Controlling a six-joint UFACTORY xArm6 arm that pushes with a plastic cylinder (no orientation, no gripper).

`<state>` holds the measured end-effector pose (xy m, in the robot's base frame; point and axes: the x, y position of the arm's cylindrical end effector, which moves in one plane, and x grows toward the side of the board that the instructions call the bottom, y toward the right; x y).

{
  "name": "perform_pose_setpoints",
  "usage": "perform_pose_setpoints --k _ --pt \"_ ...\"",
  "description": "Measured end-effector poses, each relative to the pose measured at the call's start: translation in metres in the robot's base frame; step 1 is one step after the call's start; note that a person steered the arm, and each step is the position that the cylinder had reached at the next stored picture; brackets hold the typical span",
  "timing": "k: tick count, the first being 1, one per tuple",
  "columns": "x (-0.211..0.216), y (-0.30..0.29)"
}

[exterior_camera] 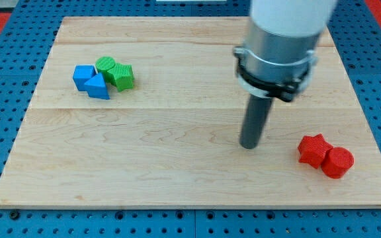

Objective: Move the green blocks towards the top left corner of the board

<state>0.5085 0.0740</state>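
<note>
The two green blocks (115,72) sit touching the blue blocks (90,82) in the frame's upper left. The tip (248,145) rests on the table (177,178) right of centre, well apart from them; the rod has no fingers and holds nothing.

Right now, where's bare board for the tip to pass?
Free: the wide middle between my tip and the green blocks, plus the whole bottom strip. Crowded: the blue blocks touch the greens at upper left; red blocks sit at lower right.
</note>
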Motion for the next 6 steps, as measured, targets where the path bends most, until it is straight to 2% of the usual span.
perform_pose_setpoints --k 3,5,6 --pt "-0.076 -0.173" --pt "-0.121 -0.191" --pt "-0.174 -0.207"
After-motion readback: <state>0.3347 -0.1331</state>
